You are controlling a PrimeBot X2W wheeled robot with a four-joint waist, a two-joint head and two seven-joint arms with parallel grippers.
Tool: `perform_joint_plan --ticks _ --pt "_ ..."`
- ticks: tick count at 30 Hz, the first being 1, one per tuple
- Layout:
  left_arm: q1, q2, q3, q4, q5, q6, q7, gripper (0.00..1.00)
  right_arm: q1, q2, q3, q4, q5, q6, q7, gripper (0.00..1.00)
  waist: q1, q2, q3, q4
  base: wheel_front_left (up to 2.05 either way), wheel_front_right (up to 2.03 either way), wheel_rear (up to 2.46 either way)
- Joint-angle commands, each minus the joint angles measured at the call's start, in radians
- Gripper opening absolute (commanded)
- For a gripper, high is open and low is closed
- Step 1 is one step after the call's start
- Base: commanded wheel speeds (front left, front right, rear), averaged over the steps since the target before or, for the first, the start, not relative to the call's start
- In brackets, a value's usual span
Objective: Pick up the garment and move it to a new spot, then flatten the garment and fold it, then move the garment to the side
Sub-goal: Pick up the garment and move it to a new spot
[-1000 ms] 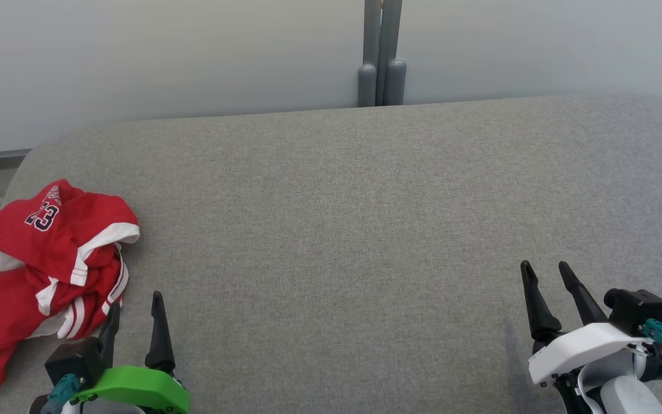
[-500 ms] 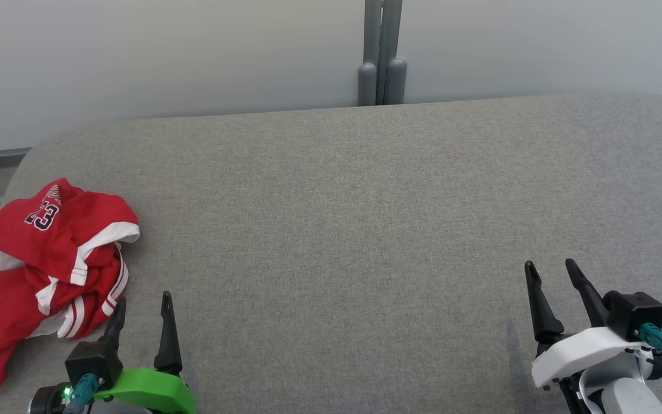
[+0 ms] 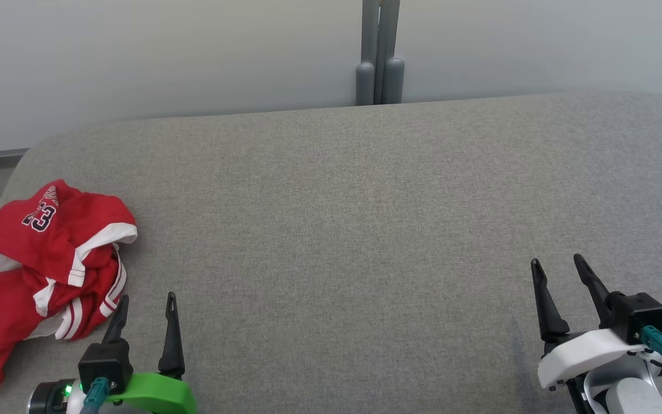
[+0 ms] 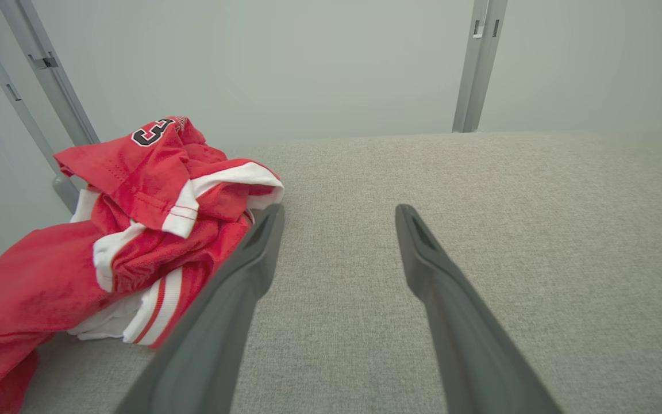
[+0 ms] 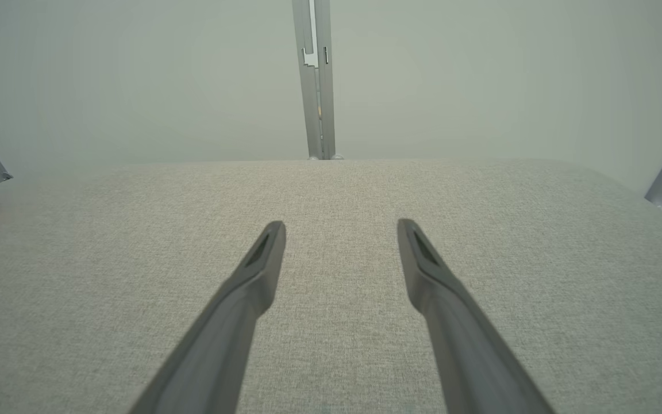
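With the left end effector (image 3: 147, 298) and the right end effector (image 3: 556, 260) both spread and empty, the crumpled red garment (image 3: 49, 270) (bunched at the left edge of the bench (image 3: 337, 230)) could be pinched by one loose layer and dragged off.

A grey fabric table (image 3: 365, 201) stands against a pale wall (image 3: 164, 52); a grey post (image 3: 381, 52) rises behind it.
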Motion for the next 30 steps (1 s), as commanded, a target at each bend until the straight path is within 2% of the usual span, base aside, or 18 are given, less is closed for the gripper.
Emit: perform_joint_plan --ticks 1,5,15,21,26,30 --pt "0.016 0.007 0.001 0.000 0.025 0.004 -0.011 1.00 0.013 -0.004 0.001 -0.006 -0.030 0.000 -0.011 1.00 0.0000 0.0000 0.000 -0.001 0.00 0.00 0.00" --pt "0.017 0.007 0.006 0.006 0.042 0.007 -0.019 1.00 0.015 0.000 0.005 -0.010 -0.060 0.000 -0.018 1.00 0.0000 0.0000 0.002 -0.002 0.00 0.00 0.00" --pt "0.018 0.005 0.013 0.004 0.031 0.012 -0.016 1.00 0.018 0.006 -0.014 -0.013 -0.052 0.000 -0.017 1.00 0.0000 0.0000 0.003 0.007 0.00 0.00 0.00" --pt "0.017 0.005 0.017 0.002 0.028 0.013 -0.016 1.00 0.017 0.012 0.008 -0.021 -0.059 0.000 -0.017 1.00 0.0000 0.0000 0.002 0.027 0.00 0.00 0.00" --pt "0.020 0.005 0.036 0.006 0.013 0.018 -0.016 1.00 -0.001 0.003 0.060 -0.015 -0.049 0.000 -0.017 1.00 0.0000 0.0000 0.001 0.068 0.00 0.00 0.00" --pt "0.022 0.005 0.041 0.018 -0.002 0.014 -0.016 1.00 -0.005 -0.002 0.096 -0.006 -0.032 0.000 -0.017 1.00 0.0000 0.0000 -0.001 0.139 0.00 0.00 0.00"
